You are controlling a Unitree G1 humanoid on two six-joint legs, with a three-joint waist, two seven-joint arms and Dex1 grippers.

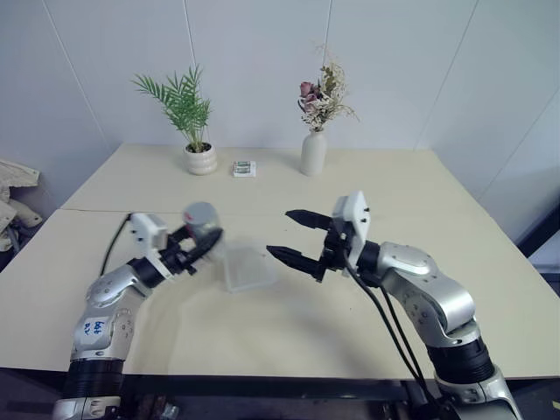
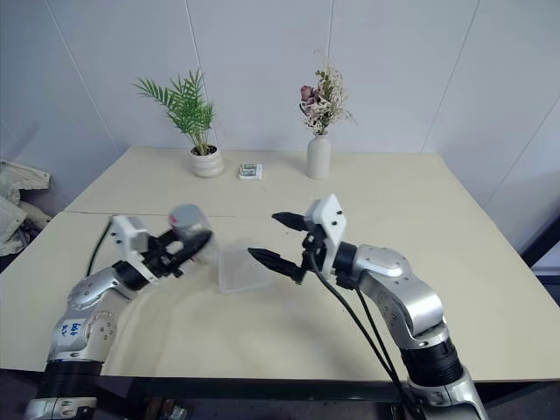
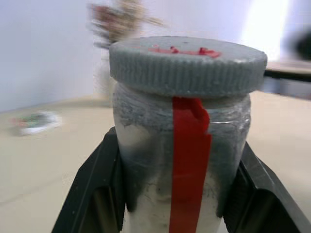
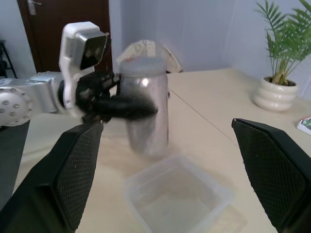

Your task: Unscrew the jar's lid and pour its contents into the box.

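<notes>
Holding the jar (image 1: 203, 226) raised beside the box (image 1: 248, 268), the left gripper (image 1: 194, 248) is clamped on it – lid (image 3: 187, 63) still screwed on. Right gripper (image 1: 296, 236) waits wide open, empty; next it should close on the lid.

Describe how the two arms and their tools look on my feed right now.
Both arms are silver-grey metal with black joint bands. Each tool has two black fingers and a white camera block at the wrist: left tool, right tool. Black cables run along each arm. The left arm bears a small white label with blue marks.
</notes>
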